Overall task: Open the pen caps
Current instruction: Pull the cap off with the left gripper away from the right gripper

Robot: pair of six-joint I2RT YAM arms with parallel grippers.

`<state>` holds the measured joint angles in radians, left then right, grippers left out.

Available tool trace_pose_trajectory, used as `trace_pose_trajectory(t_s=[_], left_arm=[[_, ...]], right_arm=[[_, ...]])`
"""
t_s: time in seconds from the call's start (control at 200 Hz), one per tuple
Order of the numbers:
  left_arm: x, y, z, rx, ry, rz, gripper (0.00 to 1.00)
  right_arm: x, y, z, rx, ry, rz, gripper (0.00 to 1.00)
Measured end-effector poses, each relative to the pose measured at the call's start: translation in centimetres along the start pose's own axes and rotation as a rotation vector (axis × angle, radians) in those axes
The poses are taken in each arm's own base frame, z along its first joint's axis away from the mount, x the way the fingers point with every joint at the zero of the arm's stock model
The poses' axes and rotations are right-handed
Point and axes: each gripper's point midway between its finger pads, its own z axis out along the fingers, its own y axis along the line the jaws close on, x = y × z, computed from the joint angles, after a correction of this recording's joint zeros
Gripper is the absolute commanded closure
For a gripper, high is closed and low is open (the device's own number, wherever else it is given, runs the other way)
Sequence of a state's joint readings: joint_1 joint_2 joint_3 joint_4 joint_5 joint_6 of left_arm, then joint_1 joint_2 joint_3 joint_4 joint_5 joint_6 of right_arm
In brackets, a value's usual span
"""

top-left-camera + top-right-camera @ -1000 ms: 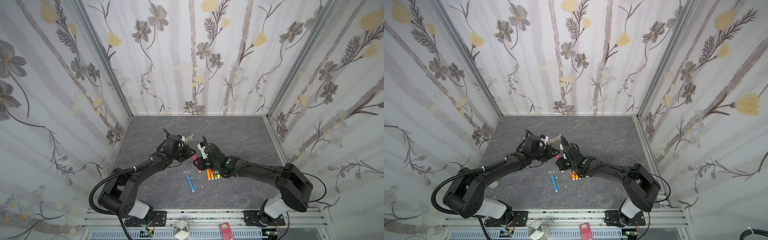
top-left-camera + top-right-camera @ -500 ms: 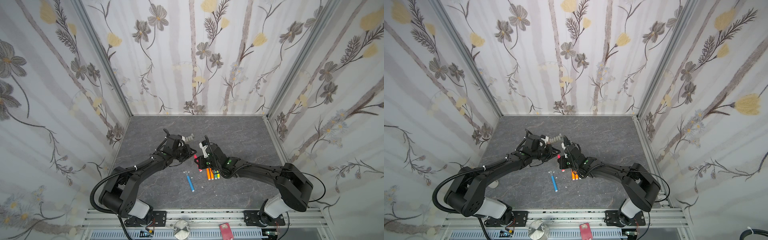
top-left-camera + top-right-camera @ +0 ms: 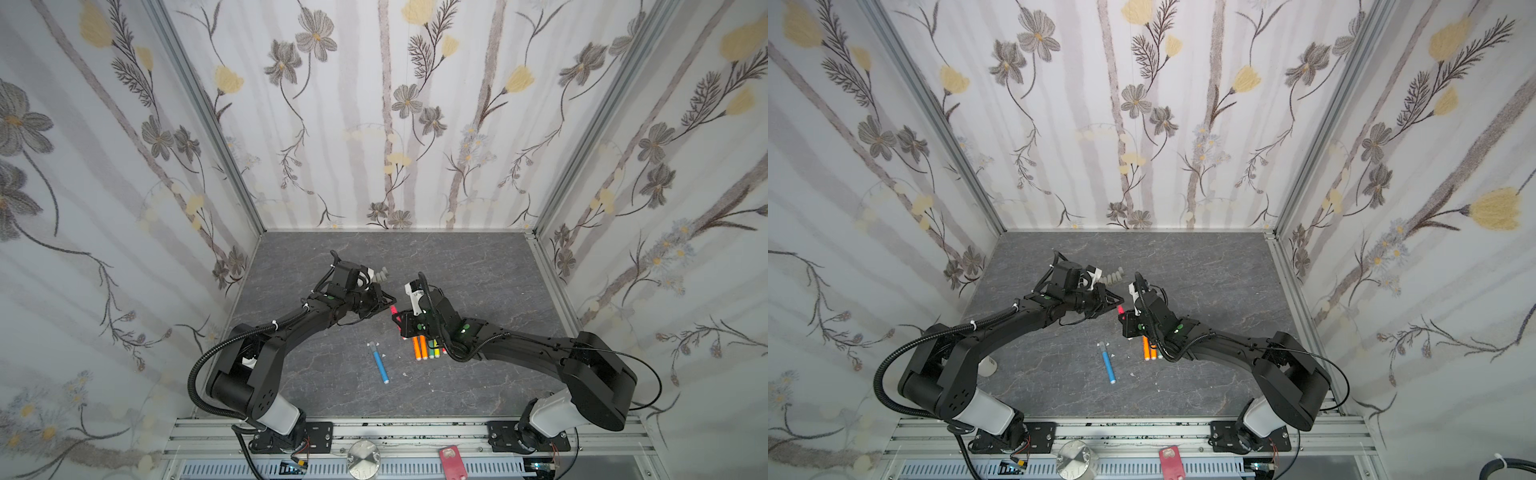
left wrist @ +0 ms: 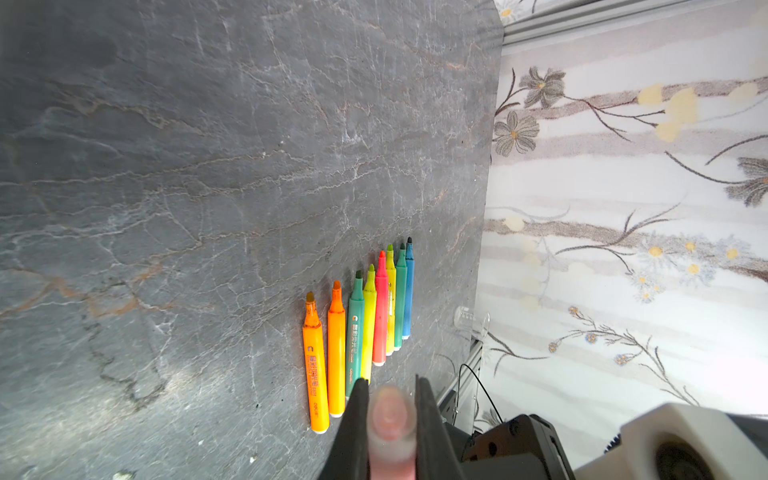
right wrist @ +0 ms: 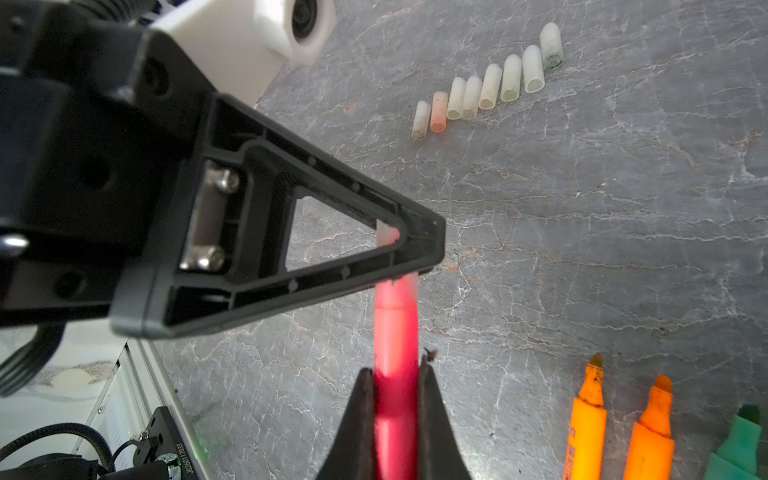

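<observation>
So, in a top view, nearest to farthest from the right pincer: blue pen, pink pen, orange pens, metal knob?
1. Pink pen, in right pincer.
2. Orange pens, just beside it.
3. Blue pen, farther left.
4. Metal knob, front rail.

Bright, even, diffuse light in both top views, no hard source visible. The papered walls (image 3: 124, 208) read near white, and the grey tabletop (image 3: 478, 270) sits mid-tone with only faint, soft shadows under the arms (image 3: 316, 320). There's wide-angle bend at the edges (corner posts (image 3: 208, 116) lean outward). Left wrist view: the row of pens (image 4: 361, 324) is sharp, there's a pale sheen on part of the slate, and the papered walls are partly blown out to white. The left hand (image 4: 390, 381) and the cap (image 4: 390, 419) in it sit close to the lens, badly out of focus. Right wrist view: right hand (image 5: 395, 368) and pink pen (image 5: 395, 324) are soft, loose caps (image 5: 490, 83) crisp.
</observation>
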<state>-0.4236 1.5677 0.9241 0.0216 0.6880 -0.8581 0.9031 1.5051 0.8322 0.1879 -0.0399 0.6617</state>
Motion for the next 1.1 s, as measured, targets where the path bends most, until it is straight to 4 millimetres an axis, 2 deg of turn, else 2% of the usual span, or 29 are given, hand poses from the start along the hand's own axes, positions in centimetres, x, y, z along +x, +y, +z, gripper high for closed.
trace_pose_trajectory(t_s=[0.215,0.44,0.465,0.51,0.565,0.61,0.759,0.929,1.034,1.104], left_arm=[[0.2,0.2,-0.1,0.010,0.068,-0.019,1.00],[-0.3,1.2,-1.2,0.021,0.093,-0.055,1.00],[-0.7,1.5,-1.3,0.009,0.075,-0.046,1.00],[-3.4,3.1,-1.9,-0.060,-0.044,-0.023,1.00],[-5.6,4.5,-3.0,-0.112,-0.139,-0.022,1.00],[-6.2,4.7,-3.3,-0.128,-0.167,-0.005,1.00],[-7.6,5.6,-4.4,-0.167,-0.228,0.006,1.00],[-7.5,5.5,-5.0,-0.165,-0.241,0.019,1.00],[-6.7,5.2,-5.0,-0.151,-0.221,0.021,1.00],[-6.0,4.7,-4.6,-0.137,-0.196,0.036,1.00]], right_arm=[[0.3,0.0,-0.5,-0.011,-0.027,-0.003,1.00],[0.6,0.6,-0.6,-0.031,-0.031,-0.011,1.00],[0.6,0.7,-0.7,-0.036,-0.030,-0.012,1.00],[1.8,0.6,-0.9,-0.032,0.021,-0.013,1.00],[3.3,0.5,-0.9,-0.032,0.077,-0.016,1.00],[4.1,0.4,-1.0,-0.028,0.113,-0.008,1.00],[4.9,0.2,-1.0,-0.019,0.140,-0.012,1.00],[4.9,0.3,-1.1,-0.021,0.143,-0.013,0.65],[4.0,0.5,-1.3,-0.030,0.121,-0.038,0.51],[2.7,1.0,-1.3,-0.049,0.100,-0.062,0.47]])
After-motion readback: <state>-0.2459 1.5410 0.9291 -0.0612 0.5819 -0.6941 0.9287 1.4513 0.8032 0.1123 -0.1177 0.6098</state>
